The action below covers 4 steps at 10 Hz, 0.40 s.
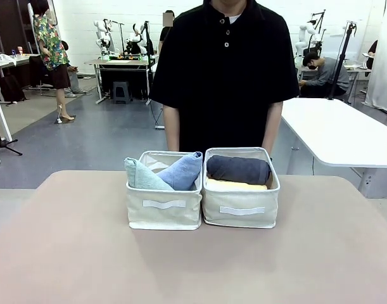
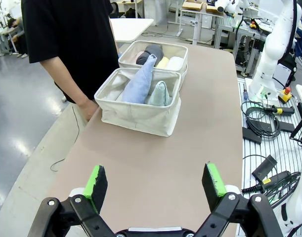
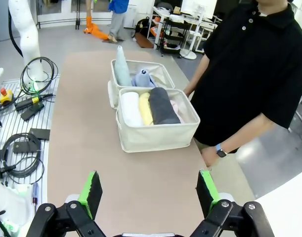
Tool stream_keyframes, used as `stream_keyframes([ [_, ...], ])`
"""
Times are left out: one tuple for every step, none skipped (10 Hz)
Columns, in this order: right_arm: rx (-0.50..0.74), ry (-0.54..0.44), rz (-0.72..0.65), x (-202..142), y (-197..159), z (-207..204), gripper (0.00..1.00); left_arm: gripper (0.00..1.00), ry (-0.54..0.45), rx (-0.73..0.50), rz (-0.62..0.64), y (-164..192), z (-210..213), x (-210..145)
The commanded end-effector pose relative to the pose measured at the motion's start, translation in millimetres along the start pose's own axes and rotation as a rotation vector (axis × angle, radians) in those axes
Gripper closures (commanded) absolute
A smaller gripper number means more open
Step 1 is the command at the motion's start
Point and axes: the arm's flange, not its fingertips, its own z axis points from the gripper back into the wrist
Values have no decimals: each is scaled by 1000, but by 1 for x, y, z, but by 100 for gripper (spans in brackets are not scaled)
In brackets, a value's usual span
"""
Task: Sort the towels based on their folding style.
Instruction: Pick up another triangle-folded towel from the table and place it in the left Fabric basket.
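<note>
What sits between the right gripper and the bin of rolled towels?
Nothing visible. The open right gripper hangs over bare table, short of the cream bin holding the white, yellow and dark grey rolled towels. The person's hand rests beside the table edge, off that line.

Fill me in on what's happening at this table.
Towel sorting, and it looks finished. The left bin holds the two cone-folded towels, the teal-green towel and the light blue towel. The right bin holds the rolled ones: the dark grey towel, yellow towel, white towel and a pink towel at the edge. The left gripper and right gripper hang open and empty, back from the bins. A person stands behind them.
</note>
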Motion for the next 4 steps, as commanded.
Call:
stream_keyframes([
  [-10, 2, 3, 0, -1, -1, 0, 0, -21, 6, -19, 0, 1, 1],
  [-10, 2, 3, 0, -1, -1, 0, 0, -21, 6, -19, 0, 1, 1],
  [-10, 2, 3, 0, -1, -1, 0, 0, -21, 6, -19, 0, 1, 1],
  [-10, 2, 3, 0, -1, -1, 0, 0, -21, 6, -19, 0, 1, 1],
])
